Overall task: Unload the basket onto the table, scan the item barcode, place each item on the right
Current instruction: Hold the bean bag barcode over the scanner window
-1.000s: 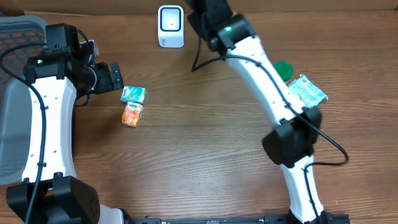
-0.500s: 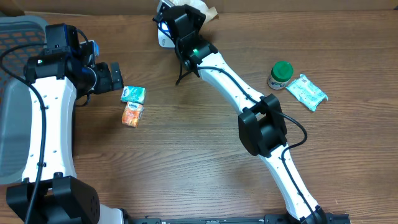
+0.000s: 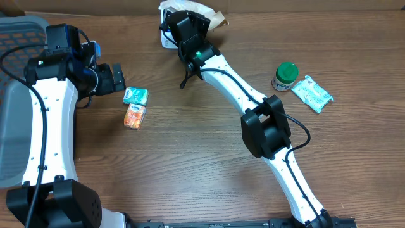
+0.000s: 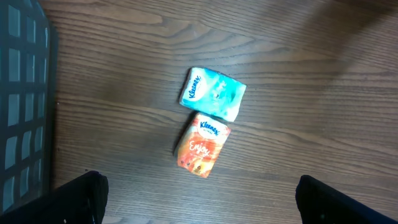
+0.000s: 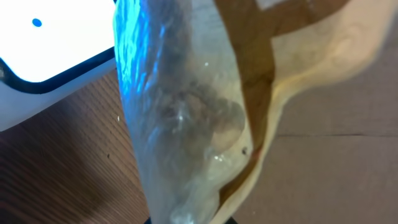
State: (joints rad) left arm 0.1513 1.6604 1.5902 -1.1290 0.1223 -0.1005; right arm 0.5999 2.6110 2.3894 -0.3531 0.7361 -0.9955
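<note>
The item is a clear plastic packet with brown bands on it. My right gripper is shut on its lower end. In the overhead view the packet sticks out past the right gripper at the table's far edge, right over the white scanner, which is mostly covered. The right wrist view shows the scanner's white face close to the left of the packet, and bluish light lies on the plastic. My left gripper stands open at the left, holding nothing.
A teal tissue pack and an orange one lie just right of the left gripper. A green-lidded jar and a green-white packet sit at the right. A grey basket stands at the left edge.
My right arm has swung left and carried the packet from beyond the table's far edge to a spot over the scanner, which now is largely covered. The left arm has not moved.
</note>
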